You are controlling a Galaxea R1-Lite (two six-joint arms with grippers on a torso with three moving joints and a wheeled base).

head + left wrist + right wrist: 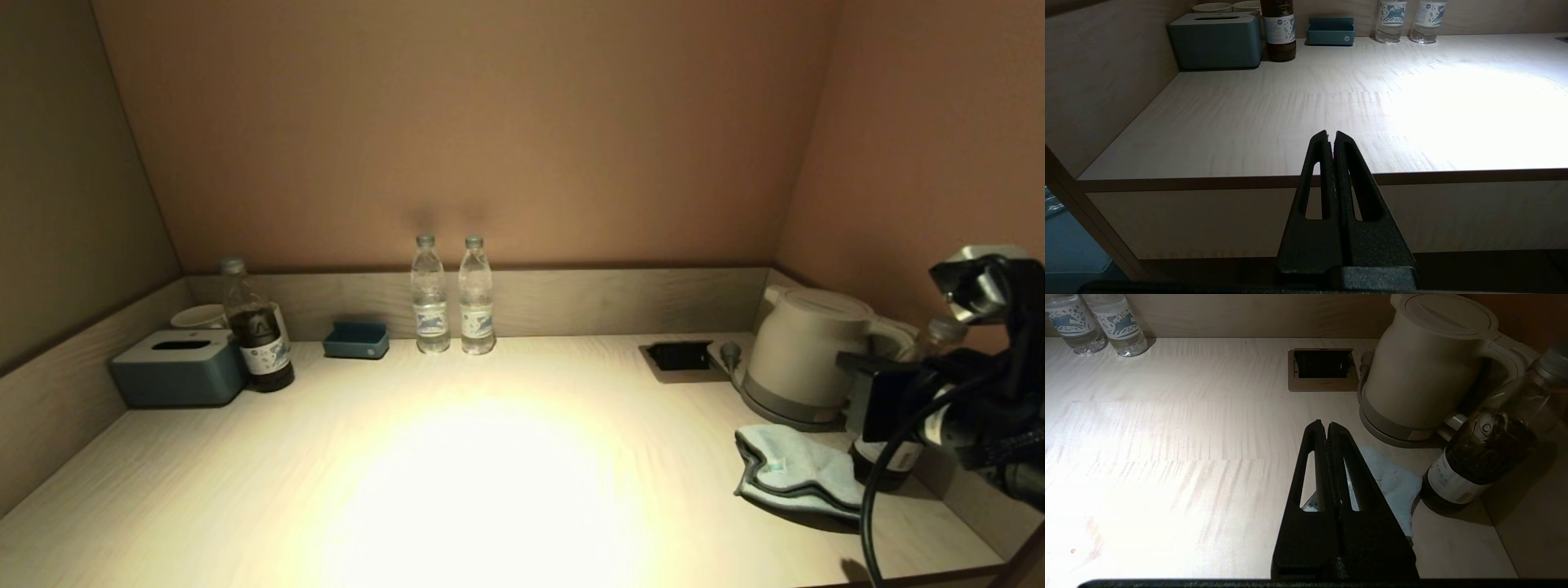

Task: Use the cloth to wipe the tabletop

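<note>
Head view: cloth (796, 472) lies crumpled on the tabletop (490, 474) at about 4 o'clock from the bright centre patch, just in front of the kettle (804, 355) and beside a dark bottle (902, 445) that the right arm partly hides. Right arm hangs at 3–4 o'clock, above and just outboard of the cloth; its gripper is not clear in this view. Clutter sits along the back rim: tissue box (180, 367) and a tea bottle (257, 331) at 9–10 o'clock, small blue tray (356, 339), two water bottles (453, 298) at 12, socket recess (679, 356) at 2. My read: perimeter placement keeps the middle free for wiping strokes.

Left wrist view: left gripper (1331, 134) clenched on nothing, fingers pressed together, held off the front edge of the counter, low, aimed at the back corner at 10–11 o'clock. Looks parked, clear of the other arm's work.

Right wrist view: right gripper (1323, 425) also clamped together, empty, drawing back from the cloth, whose pale blue-green fabric shows just past the fingers (1345, 486). Kettle and dark bottle crowd it at 1–3 o'clock. Not touching as far as I can tell. Judgement: cloth already put down and let go, right arm withdrawing; jaws can stay shut, and retreat by the open side avoids clipping kettle base or bottle.
</note>
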